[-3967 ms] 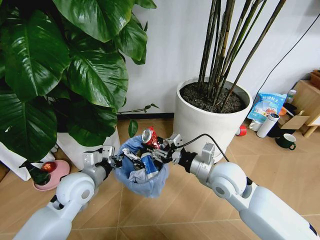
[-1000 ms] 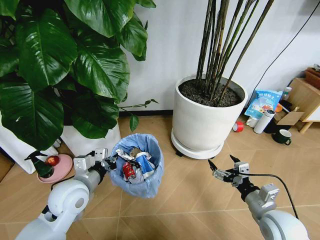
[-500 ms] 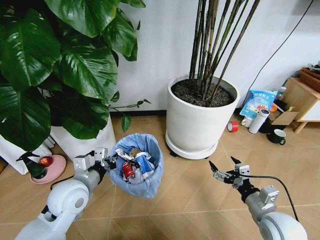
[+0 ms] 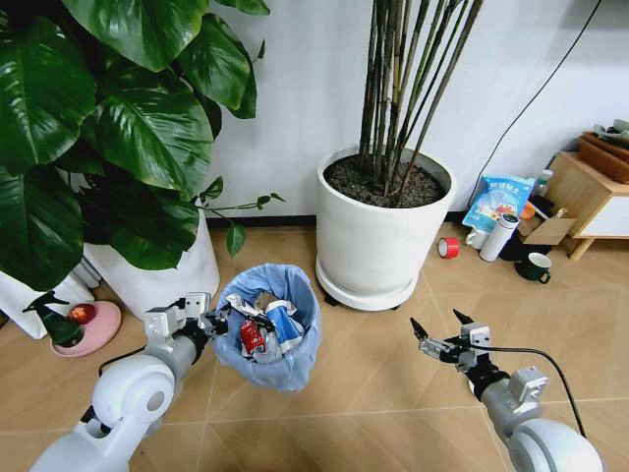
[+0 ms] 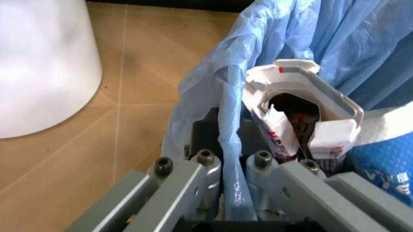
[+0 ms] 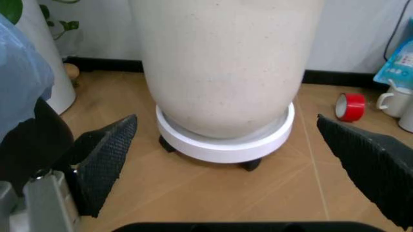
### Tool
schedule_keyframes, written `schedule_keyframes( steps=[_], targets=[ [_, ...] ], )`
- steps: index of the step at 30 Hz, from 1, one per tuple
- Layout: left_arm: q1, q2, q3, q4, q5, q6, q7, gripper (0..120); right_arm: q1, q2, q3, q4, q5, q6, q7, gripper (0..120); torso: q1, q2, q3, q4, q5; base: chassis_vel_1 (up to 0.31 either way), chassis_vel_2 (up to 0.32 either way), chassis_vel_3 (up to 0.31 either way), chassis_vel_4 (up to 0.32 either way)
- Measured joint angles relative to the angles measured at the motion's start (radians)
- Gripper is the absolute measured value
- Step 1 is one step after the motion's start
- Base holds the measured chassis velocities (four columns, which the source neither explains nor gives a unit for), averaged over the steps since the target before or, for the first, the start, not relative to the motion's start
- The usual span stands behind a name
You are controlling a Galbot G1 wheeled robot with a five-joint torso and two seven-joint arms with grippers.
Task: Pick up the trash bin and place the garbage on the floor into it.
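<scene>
Trash bin [image 4: 267,334] stays in left claw [image 4: 209,322]; right claw [image 4: 438,330] stays spread.

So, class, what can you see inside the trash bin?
The trash bin holds a red drink can, a blue-and-white packet and a torn carton; anything beneath is covered.

bare floor [image 4: 364,393] ahead, white plant pot [image 4: 378,236] blocking behind, trash bin [image 4: 270,329] left
</scene>
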Motion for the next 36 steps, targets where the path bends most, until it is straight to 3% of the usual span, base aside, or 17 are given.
schedule_keyframes(
  steps=[33,36],
  targets=[
    [0.006,-0.01,0.0,-0.001,0.009,-0.004,0.002,0,-0.007,0.004,0.003,-0.029,-0.008,0.023,-0.016,100,0.0,0.0,0.0,0.0001,0.0001,-0.045,-0.139,0.046,0.137],
    [0.007,-0.011,0.001,-0.001,0.01,-0.004,0.003,0,-0.011,-0.016,0.024,-0.055,-0.007,0.05,-0.066,100,0.0,0.0,0.0,0.0,0.0006,-0.028,-0.09,0.033,0.088]
  ],
)
